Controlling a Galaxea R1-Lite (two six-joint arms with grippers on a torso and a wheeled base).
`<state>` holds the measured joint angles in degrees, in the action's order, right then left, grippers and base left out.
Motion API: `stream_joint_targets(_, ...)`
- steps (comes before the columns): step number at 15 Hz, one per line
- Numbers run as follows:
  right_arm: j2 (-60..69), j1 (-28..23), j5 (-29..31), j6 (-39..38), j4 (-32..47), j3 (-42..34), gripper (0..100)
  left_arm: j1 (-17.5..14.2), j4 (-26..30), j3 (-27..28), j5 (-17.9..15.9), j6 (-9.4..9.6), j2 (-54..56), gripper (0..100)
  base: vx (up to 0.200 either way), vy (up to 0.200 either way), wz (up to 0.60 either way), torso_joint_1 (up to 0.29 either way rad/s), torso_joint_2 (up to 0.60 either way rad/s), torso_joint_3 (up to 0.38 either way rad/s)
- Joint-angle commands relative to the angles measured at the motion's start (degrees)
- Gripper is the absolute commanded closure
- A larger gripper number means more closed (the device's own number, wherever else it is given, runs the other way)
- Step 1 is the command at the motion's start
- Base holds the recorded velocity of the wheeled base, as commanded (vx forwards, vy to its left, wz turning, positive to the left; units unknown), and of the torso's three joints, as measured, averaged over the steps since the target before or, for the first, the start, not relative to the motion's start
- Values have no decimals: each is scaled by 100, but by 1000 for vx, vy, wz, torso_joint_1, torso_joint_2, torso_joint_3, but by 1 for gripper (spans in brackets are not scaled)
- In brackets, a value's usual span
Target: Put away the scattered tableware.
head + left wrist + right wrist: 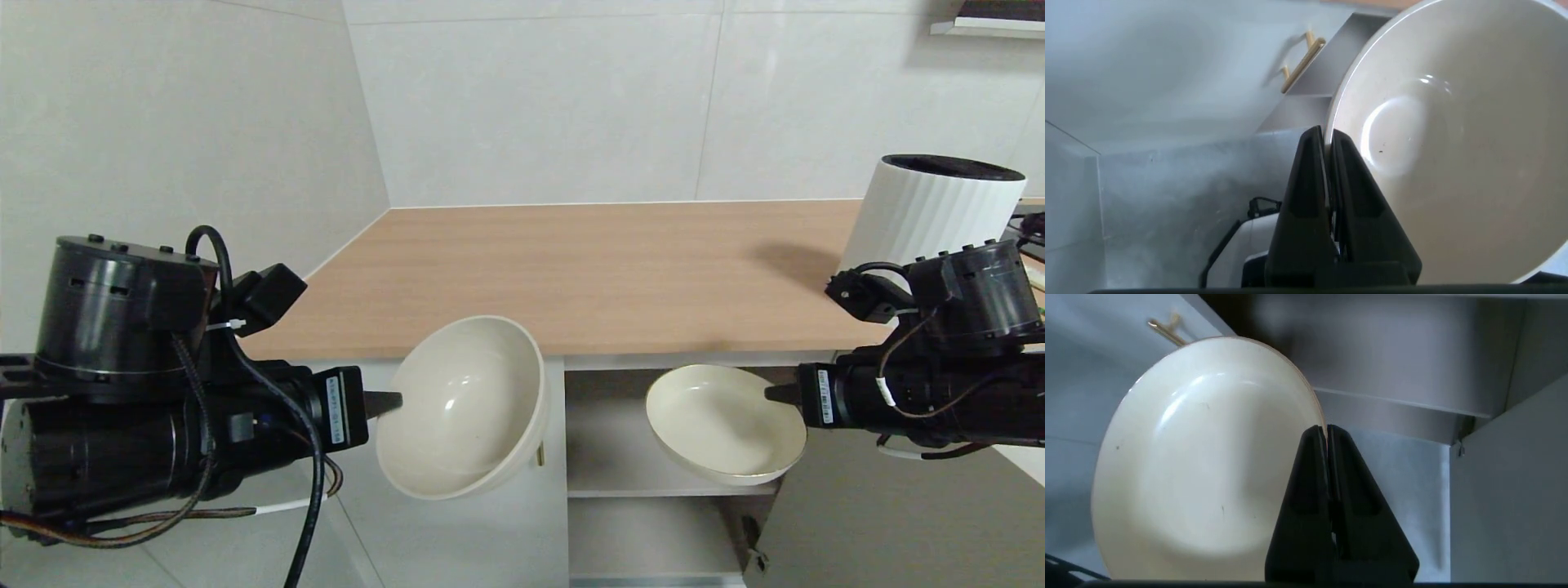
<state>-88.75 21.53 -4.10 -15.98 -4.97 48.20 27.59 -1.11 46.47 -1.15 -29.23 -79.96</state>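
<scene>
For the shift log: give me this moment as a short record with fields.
Left end effector: shut on the rim of the bowl, bowl tilted steeply
Right end effector: shut on the rim of the plate, plate tilted slightly
Cabinet: open, below the counter, behind both dishes
Counter: white container at its right end

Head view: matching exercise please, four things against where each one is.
Things:
1. deep bowl
2. shallow dish
3. white ribbed container
4. shelf

Places:
A. stands on the countertop, at the robot's right
B. pinched at the rim by the left gripper
C. below the countertop
D. pinched at the rim by the right gripper

Pairs: 1-B, 2-D, 3-A, 4-C
</scene>
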Motion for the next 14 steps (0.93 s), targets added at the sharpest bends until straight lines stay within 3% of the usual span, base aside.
stream_joint_targets(1, -29, 0, -3, -1, -4, -4, 100, 1, -3, 2, 0, -3, -20, 100, 0, 0, 0, -183, 456, 261)
stream_joint_targets(11, -29, 0, -3, 60, -4, -21, 100, 1, -3, 2, 0, -3, -29, 100, 0, 0, 0, -163, 459, 298)
stream_joint_targets(14, -29, 9, -3, 157, -4, -74, 100, 1, -3, -6, 0, 102, -29, 100, 0, 0, 0, -89, 339, 248)
